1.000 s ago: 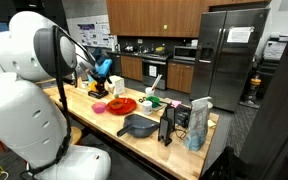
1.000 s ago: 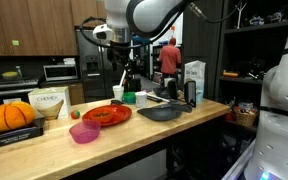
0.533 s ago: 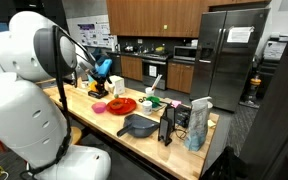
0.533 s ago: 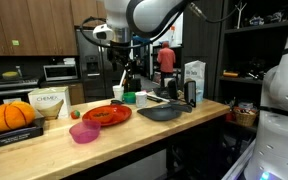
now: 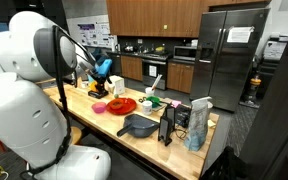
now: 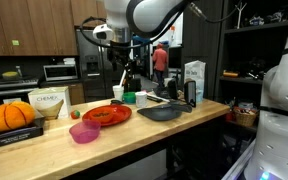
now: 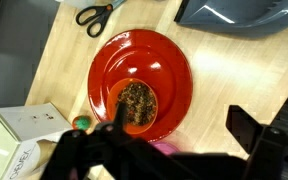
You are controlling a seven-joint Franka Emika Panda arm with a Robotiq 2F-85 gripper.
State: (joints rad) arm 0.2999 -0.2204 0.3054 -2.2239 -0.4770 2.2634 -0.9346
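Note:
In the wrist view my gripper point(image 7: 179, 130) is open and empty, its dark fingers spread wide. It hangs above a red plate point(image 7: 169, 70) that holds a small orange bowl point(image 7: 134, 103) of brown crumbly food. A pink bowl point(image 7: 164, 146) shows partly between the fingers, just off the plate's edge. In both exterior views the gripper point(image 6: 127, 78) point(image 5: 114, 84) hovers well above the wooden counter, over the red plate point(image 6: 106, 114) point(image 5: 122, 105) and near the pink bowl point(image 6: 84, 132).
Scissors point(image 7: 94, 14) lie beyond the plate. A grey pan point(image 7: 234, 12) point(image 6: 162, 112) sits beside it. A white box point(image 7: 19, 135), a small green item point(image 7: 81, 124), a pumpkin on a black box point(image 6: 12, 115), a carton point(image 6: 194, 80) and dark utensils crowd the counter.
The arm and the objects have not moved. A person in red in the kitchen background has shifted a little to the left.

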